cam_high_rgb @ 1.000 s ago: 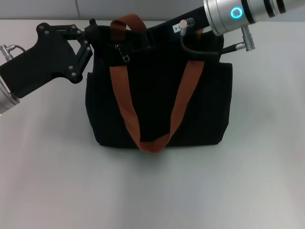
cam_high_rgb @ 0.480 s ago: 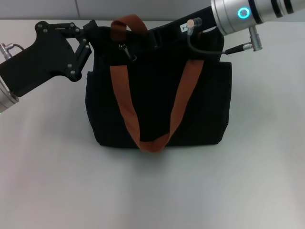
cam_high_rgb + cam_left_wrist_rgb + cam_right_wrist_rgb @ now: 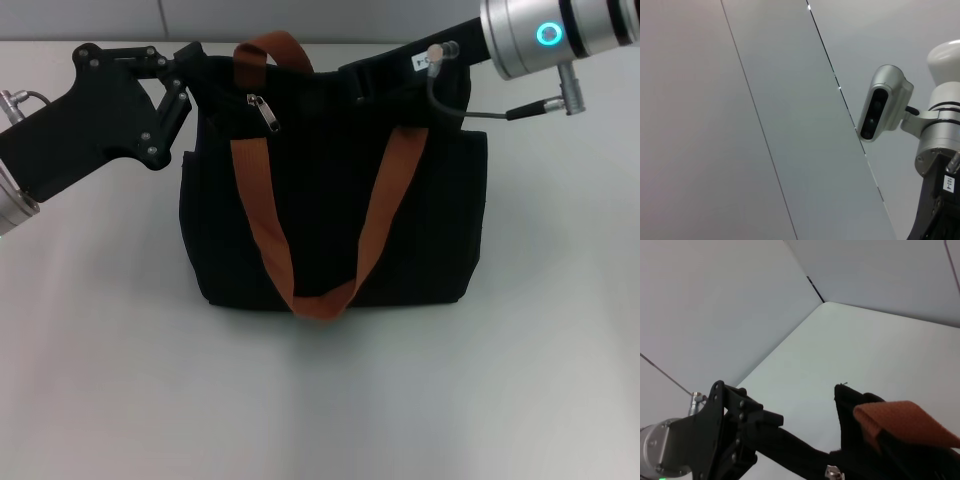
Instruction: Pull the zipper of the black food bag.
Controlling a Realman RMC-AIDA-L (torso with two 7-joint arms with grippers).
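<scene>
Surface [image 3: 320, 400], pale and plain, carries the black food bag [image 3: 330, 220], which stands upright at the centre of the head view, boxy and dark, with outer pockets at both sides. Two orange-brown webbing handles [image 3: 262, 215] cross its front face: one arches over the top edge at the bag's left, while the long straps meet in a loop low on the front panel. The left end effector [image 3: 188, 72] reaches in from the robot's left, its black fingers closed on the bag's upper left corner, pinching the fabric there. The right end effector [image 3: 365, 82] comes in from the robot's right along the top edge of the bag; whether its fingers are open or closed cannot be told against the black cloth. A thin black cable [image 3: 450, 100] loops below the right arm's silver wrist. The zipper [image 3: 266, 110], a small silver slider with hanging tab, sits on the top edge near the left handle, apart from both end effectors.
</scene>
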